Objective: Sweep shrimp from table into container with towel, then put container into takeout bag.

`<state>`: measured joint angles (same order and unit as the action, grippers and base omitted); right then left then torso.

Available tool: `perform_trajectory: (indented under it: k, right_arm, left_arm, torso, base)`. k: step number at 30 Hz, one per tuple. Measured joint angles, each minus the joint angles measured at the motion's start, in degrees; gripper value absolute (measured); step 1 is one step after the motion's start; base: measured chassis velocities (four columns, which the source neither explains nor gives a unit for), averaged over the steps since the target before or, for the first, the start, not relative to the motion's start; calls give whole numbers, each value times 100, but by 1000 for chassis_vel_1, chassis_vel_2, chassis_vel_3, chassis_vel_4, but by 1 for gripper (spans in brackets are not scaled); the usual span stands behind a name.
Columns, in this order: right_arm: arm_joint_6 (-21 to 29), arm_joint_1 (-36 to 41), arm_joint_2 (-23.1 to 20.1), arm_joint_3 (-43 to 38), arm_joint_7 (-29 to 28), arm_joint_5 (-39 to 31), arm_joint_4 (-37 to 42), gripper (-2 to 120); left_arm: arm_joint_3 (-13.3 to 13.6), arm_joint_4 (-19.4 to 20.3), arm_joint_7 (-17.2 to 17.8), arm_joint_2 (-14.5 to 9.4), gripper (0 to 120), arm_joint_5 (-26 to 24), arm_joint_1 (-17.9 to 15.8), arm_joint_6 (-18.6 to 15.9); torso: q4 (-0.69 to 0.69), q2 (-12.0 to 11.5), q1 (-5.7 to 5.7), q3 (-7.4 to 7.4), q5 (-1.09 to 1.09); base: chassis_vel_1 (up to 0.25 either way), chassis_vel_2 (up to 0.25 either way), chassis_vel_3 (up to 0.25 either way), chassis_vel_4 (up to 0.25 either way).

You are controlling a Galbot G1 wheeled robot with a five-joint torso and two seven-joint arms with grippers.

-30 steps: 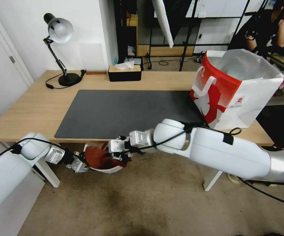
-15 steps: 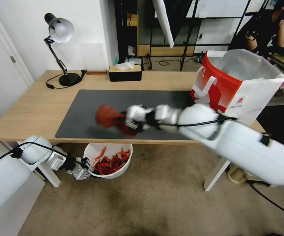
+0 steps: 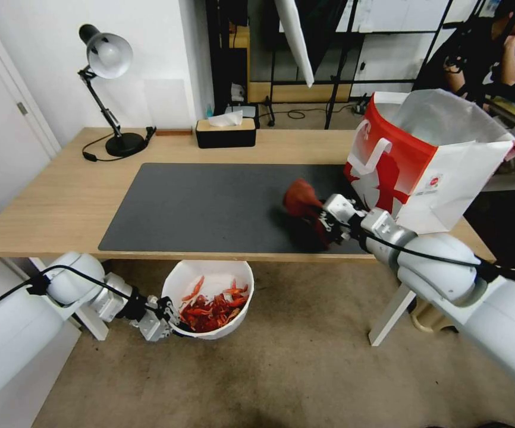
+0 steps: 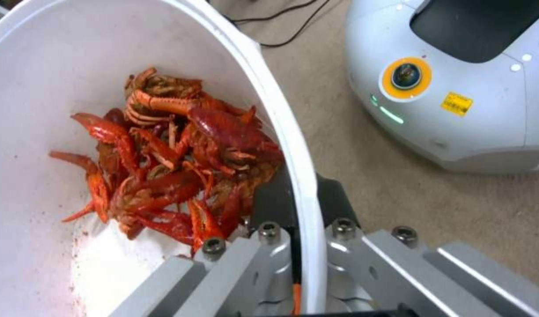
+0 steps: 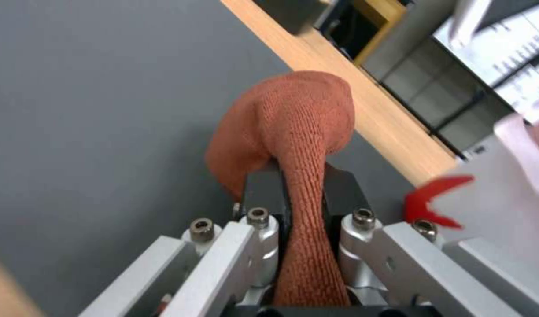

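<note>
1. Left gripper (image 3: 165, 318) was low beside the table leg, below the table edge, jaws pinched on the rim of the white container (image 3: 210, 270): one finger inside the wall, one outside (left wrist view). Probably held there so sweepings dropped in off the edge.
2. Crawfish-like shrimp (image 4: 175, 154) lay piled in the container bottom, against the wall nearest the grip. None seen on the mat.
3. Right gripper (image 3: 327, 218) was over the dark mat (image 3: 210, 202) near the front edge of the table (image 3: 61, 196), fingers clamped on the rust-brown towel (image 5: 293, 127), which bunched out past the tips. Whether the towel touched the mat, can't tell.
4. Takeout bag (image 3: 430, 172) stood open at the table's right end, just behind the right gripper; container not yet in it.
5. Tissue box (image 3: 226, 132) and desk lamp (image 3: 106, 59) sat at the far edge, well clear.
</note>
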<state>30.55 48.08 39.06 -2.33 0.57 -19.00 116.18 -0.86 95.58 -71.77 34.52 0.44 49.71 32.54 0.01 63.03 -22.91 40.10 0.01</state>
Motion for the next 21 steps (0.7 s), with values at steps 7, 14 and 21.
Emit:
perform_trajectory:
  k: [7, 14, 21]
  right_arm:
    - [-260, -112, 299, 114, -357, 71, -614, 5]
    - [-314, -102, 605, 307, -970, -39, -997, 20]
    - [-465, 156, 746, 147, -1114, -82, -924, 44]
  left_arm:
    - [116, -26, -1, 81, 0, 1, -35, 1]
    - [154, -38, -12, 142, 0, 14, -79, -31]
    - [152, -35, -14, 115, 0, 16, -69, -38]
  torso:
    - [1, 0, -1, 0, -2]
    - [0, 0, 0, 0, -1]
    - [0, 0, -1, 0, -1]
  base:
    - [0, 0, 0, 0]
    - [0, 0, 0, 0]
    - [0, 0, 0, 0]
